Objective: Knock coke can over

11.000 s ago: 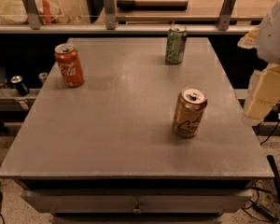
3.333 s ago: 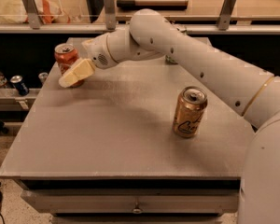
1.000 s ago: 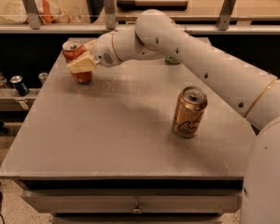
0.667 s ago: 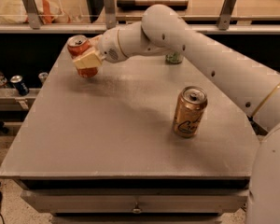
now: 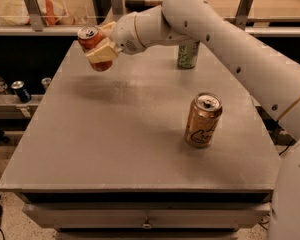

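As the gripper (image 5: 97,43) clasps it, coke can (image 5: 88,34) tilted at the table's (image 5: 115,134) far-left corner, gold can (image 5: 203,120) upright.

The arm (image 5: 225,44) reaches far left, hand (image 5: 99,42) clamped on the coke can (image 5: 89,37).

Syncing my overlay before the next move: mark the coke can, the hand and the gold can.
coke can (image 5: 88,40): camera view, red wall under its rim.
hand (image 5: 102,43): camera view, midway between its fingers, which clamp the coke can.
gold can (image 5: 203,121): camera view, side wall.
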Tool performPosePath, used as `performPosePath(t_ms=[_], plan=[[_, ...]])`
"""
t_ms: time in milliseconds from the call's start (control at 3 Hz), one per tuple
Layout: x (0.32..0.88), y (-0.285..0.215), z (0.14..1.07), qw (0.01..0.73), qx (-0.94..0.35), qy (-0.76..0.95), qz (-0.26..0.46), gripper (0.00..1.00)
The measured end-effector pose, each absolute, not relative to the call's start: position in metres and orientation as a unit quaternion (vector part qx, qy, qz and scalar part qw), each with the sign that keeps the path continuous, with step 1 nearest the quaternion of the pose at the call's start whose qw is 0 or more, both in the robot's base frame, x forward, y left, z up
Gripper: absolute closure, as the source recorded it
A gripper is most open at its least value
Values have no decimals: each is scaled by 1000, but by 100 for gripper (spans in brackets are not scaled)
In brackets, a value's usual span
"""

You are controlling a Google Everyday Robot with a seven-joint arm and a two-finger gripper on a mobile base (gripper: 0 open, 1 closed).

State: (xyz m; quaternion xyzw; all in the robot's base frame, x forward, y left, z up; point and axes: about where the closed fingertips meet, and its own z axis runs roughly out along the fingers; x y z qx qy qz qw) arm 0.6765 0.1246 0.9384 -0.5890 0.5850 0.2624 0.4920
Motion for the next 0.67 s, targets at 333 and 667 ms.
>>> performPosePath(t_ms=[333, 667], plan=[[668, 123, 953, 493, -647, 537, 224, 100], [653, 125, 956, 472, -714, 492, 158, 100]])
